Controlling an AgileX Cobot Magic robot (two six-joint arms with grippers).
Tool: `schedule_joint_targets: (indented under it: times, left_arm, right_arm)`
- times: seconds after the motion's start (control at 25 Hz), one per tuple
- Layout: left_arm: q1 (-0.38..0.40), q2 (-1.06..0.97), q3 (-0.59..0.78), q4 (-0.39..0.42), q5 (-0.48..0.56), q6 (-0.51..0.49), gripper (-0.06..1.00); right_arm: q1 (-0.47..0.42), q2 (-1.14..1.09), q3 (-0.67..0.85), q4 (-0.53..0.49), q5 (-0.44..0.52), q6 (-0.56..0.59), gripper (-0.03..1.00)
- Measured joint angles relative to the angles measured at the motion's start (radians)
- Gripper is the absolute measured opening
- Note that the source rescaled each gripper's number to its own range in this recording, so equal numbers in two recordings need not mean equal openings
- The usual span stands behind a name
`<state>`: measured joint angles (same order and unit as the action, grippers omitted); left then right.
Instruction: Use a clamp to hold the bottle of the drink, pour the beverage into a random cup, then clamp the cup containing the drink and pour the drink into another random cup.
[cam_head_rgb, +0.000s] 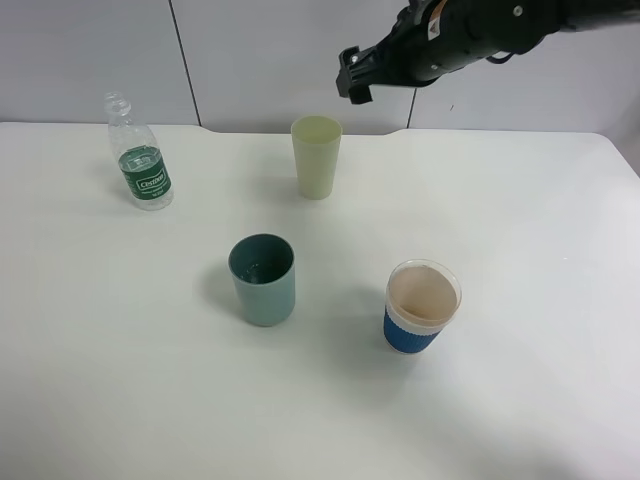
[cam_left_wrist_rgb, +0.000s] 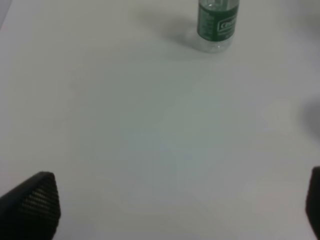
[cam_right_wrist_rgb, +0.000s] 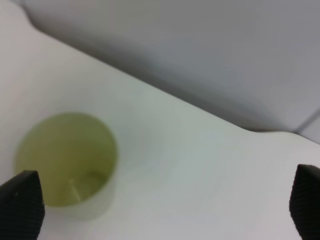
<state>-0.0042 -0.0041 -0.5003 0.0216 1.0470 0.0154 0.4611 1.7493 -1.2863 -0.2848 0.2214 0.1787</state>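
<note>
The pale yellow-green tumbler (cam_head_rgb: 316, 156) is standing upright toward the far side of the white table (cam_head_rgb: 520, 240), and it is serving here as the landmark. The right gripper (cam_head_rgb: 356, 78) is hanging in the air just above and a little to the right of the tumbler, not touching it. In the right wrist view its two black fingertips (cam_right_wrist_rgb: 22, 202) are sitting at opposite edges of the picture, so its jaws are standing wide apart with nothing between them, and the tumbler (cam_right_wrist_rgb: 67, 160) is showing its open mouth beneath them (the inside is blurred, so whether it is holding liquid cannot be told).

The bottle of the drink (cam_head_rgb: 139, 155) is standing upright well to the left of the tumbler, capless, its dark green label facing forward. The squat teal cup (cam_head_rgb: 263, 279) is standing nearer the front than the tumbler and slightly left of it, well apart. The blue-sleeved paper cup (cam_head_rgb: 422, 306) is sitting in front and to the right of the tumbler.

The left gripper (cam_left_wrist_rgb: 175, 205) is out of the high camera's sight; in its own wrist view its fingertips (cam_left_wrist_rgb: 37, 200) are spread wide over bare table, empty, with the bottle (cam_left_wrist_rgb: 217, 25) standing well beyond them.
</note>
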Motion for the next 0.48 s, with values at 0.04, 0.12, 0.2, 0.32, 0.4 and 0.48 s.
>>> schedule_joint_targets:
  times: [0.04,0.12,0.2,0.32,0.4,0.48]
  left_arm:
    - [0.000,0.000,0.000,0.000,0.000,0.000,1.00]
    - [0.000,0.000,0.000,0.000,0.000,0.000,1.00]
    - [0.000,0.000,0.000,0.000,0.000,0.000,1.00]
    - [0.000,0.000,0.000,0.000,0.000,0.000,1.00]
    - [0.000,0.000,0.000,0.000,0.000,0.000,1.00]
    - [0.000,0.000,0.000,0.000,0.000,0.000,1.00]
  right_arm:
    - [-0.011,-0.019,0.000,0.007,0.022,-0.001,1.00]
    - [-0.031,-0.052,0.000,0.017,0.061,-0.001,1.00]
    - [-0.053,-0.086,0.000,0.018,0.098,-0.001,1.00]
    - [-0.088,-0.134,0.000,0.020,0.148,-0.005,1.00]
    - [-0.116,-0.167,0.000,0.020,0.181,-0.006,1.00]
    - [-0.147,-0.202,0.000,0.020,0.219,-0.006,1.00]
